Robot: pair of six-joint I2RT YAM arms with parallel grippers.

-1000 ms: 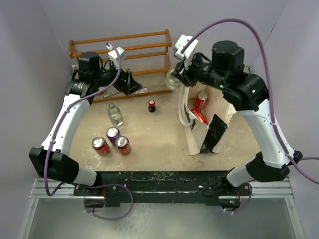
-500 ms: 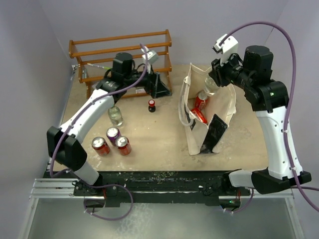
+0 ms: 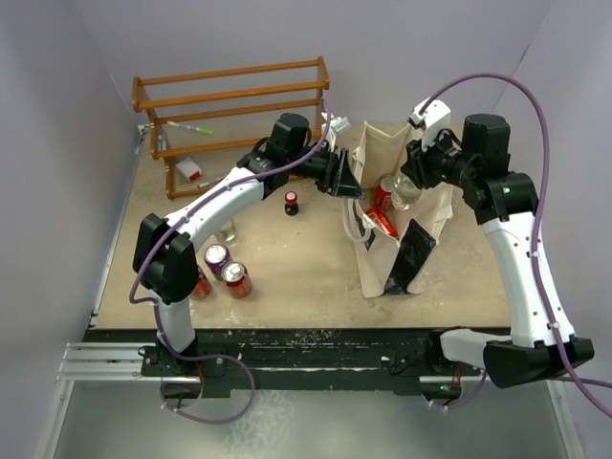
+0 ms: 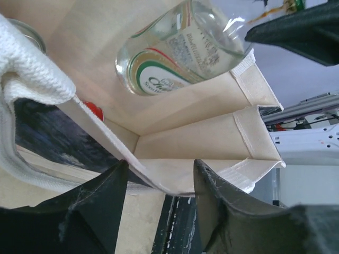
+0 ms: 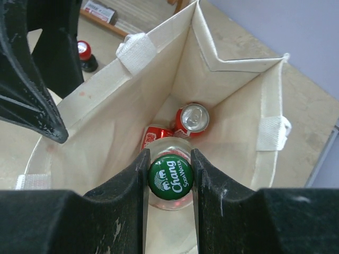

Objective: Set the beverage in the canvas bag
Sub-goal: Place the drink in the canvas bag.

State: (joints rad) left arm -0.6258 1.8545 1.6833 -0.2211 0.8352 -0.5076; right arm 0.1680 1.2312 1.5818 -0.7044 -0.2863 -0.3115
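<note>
Jaws on the right arm are clenched on the neck of the glass bottle point(image 5: 170, 178), which is held upright inside the mouth of the canvas bag point(image 5: 233, 106), above two red cans point(image 5: 192, 117) lying at its bottom. Lowering and release are left. Left jaws are spread, apparently straddling the bag's rim. Other drinks point(image 3: 235, 277) on the table point(image 3: 306, 268) are shown mostly by the top view, the green cap and the grip only by the right wrist view.
</note>
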